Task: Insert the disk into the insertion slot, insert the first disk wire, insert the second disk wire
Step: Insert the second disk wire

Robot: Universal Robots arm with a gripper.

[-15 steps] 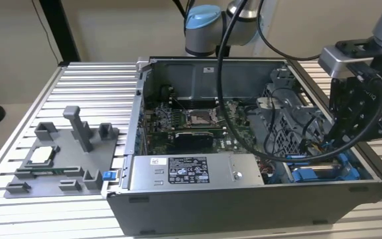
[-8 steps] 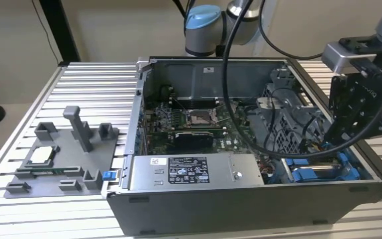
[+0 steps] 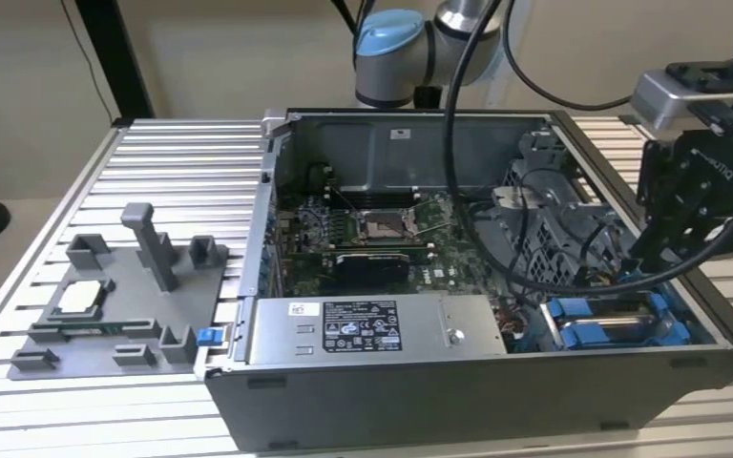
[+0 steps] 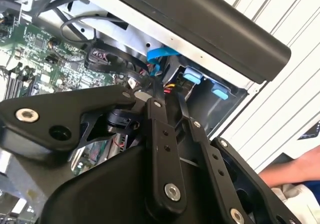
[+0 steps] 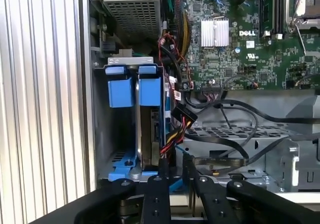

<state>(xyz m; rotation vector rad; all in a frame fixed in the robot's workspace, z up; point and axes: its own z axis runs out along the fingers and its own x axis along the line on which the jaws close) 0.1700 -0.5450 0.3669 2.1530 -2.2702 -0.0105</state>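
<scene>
Exterior view takes in an open computer case (image 3: 469, 401) on a ribbed metal table (image 3: 176, 153), its open side facing up; a green circuit board (image 3: 380, 229) lies in the middle of the case, and a grey labelled power box (image 3: 366, 329) sits along the near wall; on the table at the exterior view's left, apart from the case, stands a grey plastic holder (image 3: 99, 305) with a few small parts in it; at the exterior view's right the black gripper (image 3: 647, 256) reaches down into the case, just above the corner where the blue frames (image 3: 596, 320) sit; in the first wrist view the disk (image 5: 148, 129) is already in its slot, standing on edge in its bright blue frame, with a second blue frame (image 5: 120, 86) just beside it; a bundle of red, yellow and black wires (image 5: 172, 136) runs along the disk's other side, ending in a black plug (image 5: 184, 115) near the disk; whether that plug is pushed home cannot be told; black cables (image 5: 260, 116) loop over the metal cage next to it; the gripper (image 5: 176, 166) is right at the end of the disk, close against the wires; it is open, not clamped on a wire; in the second wrist view the gripper (image 4: 167, 96) points at the red and yellow wires, and part of a person's arm (image 4: 295, 170) shows beyond the case.
</scene>
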